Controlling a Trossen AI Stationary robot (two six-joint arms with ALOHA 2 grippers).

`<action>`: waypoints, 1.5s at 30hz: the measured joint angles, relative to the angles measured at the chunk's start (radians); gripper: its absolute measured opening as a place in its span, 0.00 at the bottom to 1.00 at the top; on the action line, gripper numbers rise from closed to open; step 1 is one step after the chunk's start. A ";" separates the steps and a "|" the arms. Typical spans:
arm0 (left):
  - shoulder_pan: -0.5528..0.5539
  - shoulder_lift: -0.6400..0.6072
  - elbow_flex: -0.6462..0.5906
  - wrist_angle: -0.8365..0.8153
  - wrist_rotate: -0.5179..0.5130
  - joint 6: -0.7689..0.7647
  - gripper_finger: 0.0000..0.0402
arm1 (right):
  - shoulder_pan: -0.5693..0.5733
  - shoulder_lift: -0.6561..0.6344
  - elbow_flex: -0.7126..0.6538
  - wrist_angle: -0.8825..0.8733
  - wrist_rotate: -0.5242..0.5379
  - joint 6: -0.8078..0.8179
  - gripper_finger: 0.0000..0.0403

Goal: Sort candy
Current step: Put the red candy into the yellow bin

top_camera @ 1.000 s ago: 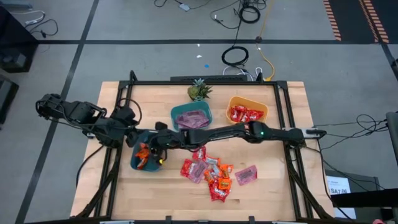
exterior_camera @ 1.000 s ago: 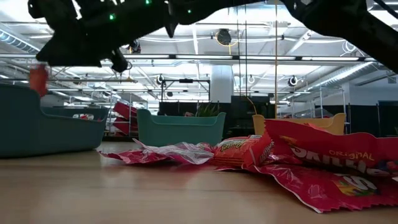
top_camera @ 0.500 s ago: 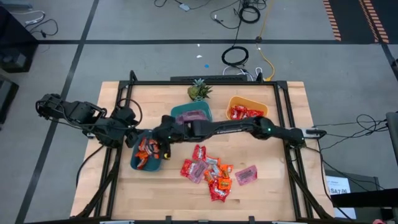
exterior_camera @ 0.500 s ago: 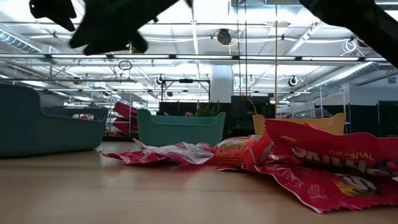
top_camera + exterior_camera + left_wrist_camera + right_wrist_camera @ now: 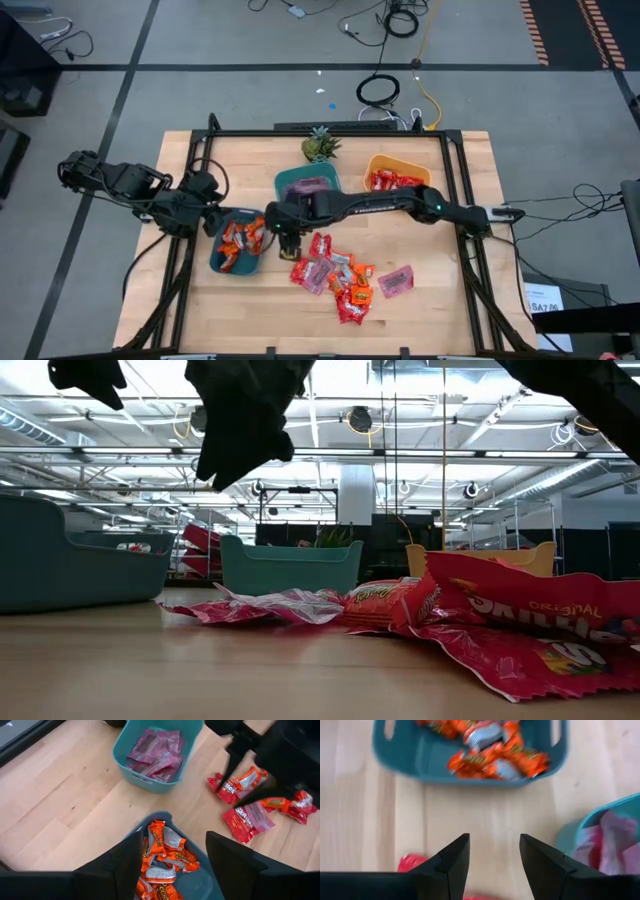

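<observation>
1. The right gripper (image 5: 289, 240) has pulled back from over the blue bowl (image 5: 222, 262), fingers now apart and empty.
2. Orange candies (image 5: 238, 240) lie in that bowl just beside it: delivery done.
3. The unsorted pile (image 5: 340, 278) waits near, opposite the bowl.
4. The left gripper (image 5: 215, 222) hovers open by the bowl.

In the low view, both arms are cut off by the top edge, but the right gripper's fingertips show there. The dark blue bowl (image 5: 470, 755) and its orange candies (image 5: 495, 750) are blurred in the right wrist view, their wrappers' print unreadable.
</observation>
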 joint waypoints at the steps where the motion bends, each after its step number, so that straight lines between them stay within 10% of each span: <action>1: 0.000 0.002 0.000 0.000 -0.006 -0.008 0.56 | 0.006 0.000 0.000 -0.015 -0.001 -0.004 0.41; 18: 0.000 0.098 0.000 0.169 -0.034 -0.055 0.56 | 0.115 -0.102 -0.052 -0.165 0.140 -0.029 0.34; 32: 0.000 0.223 0.000 0.183 -0.030 -0.108 0.56 | 0.162 -0.787 -1.117 0.499 0.131 0.263 0.31; 45: 0.000 0.258 0.000 0.184 -0.026 -0.108 0.56 | 0.164 -1.058 -1.378 0.565 0.133 0.369 0.31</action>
